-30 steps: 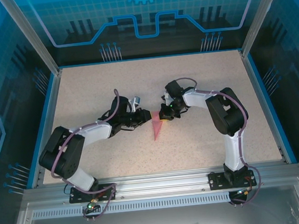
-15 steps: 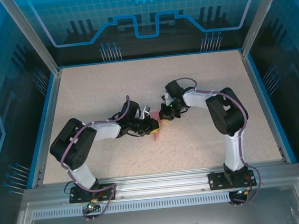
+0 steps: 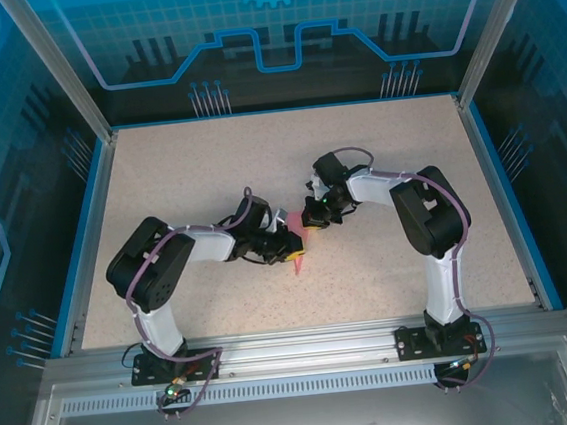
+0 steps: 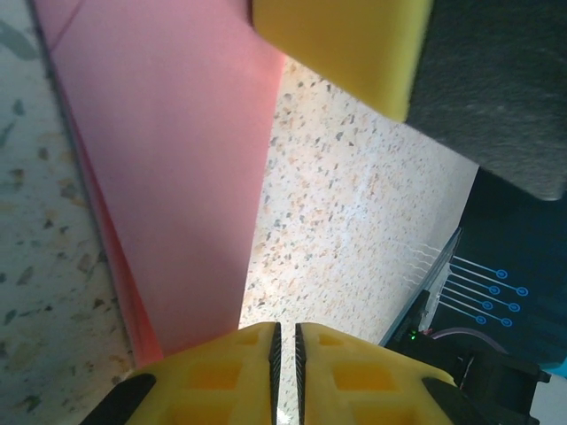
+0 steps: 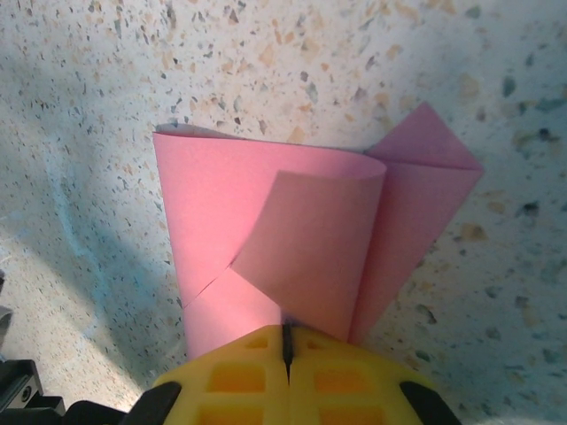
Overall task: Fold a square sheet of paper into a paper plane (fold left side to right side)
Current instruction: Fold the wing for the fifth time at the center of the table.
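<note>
Since half a second ago the left gripper (image 4: 284,341) has advanced over the paper plane (image 5: 266,195), which lies folded at the middle of the table (image 3: 378,153). Its fingers are closed to a thin slit at the narrow end, possibly pinching paper. The right gripper (image 5: 287,350) is clamped on the wide end.

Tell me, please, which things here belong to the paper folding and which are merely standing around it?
Belonging to the job:
- paper plane, pink, partly folded
- right gripper, shut on the plane's end
- left gripper, slightly open, its tips at the paper

Merely around:
- speckled tabletop
- aluminium frame
- blue enclosure panels
</note>
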`<action>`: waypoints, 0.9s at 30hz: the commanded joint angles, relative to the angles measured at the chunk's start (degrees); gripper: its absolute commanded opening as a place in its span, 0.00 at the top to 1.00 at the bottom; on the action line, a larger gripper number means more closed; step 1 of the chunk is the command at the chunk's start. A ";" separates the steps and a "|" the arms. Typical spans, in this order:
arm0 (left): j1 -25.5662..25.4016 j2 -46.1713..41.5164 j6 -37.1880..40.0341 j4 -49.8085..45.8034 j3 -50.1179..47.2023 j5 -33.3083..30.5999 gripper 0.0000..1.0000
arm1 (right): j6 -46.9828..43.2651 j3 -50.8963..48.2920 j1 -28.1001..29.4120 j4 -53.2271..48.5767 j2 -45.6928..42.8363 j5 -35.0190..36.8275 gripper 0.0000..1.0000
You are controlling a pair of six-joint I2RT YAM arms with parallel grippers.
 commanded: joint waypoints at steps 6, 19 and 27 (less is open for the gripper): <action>-1.40 2.72 0.64 -2.79 1.51 0.08 0.84 | -0.86 -1.27 0.61 -4.01 3.29 1.71 0.95; -3.45 4.51 0.12 -13.05 2.12 -5.89 0.90 | -0.15 -5.85 -0.44 7.15 -5.97 -4.84 0.96; -4.00 5.44 0.62 -17.05 3.18 -7.89 0.96 | -0.61 -10.14 -0.16 8.39 -10.98 -7.60 0.97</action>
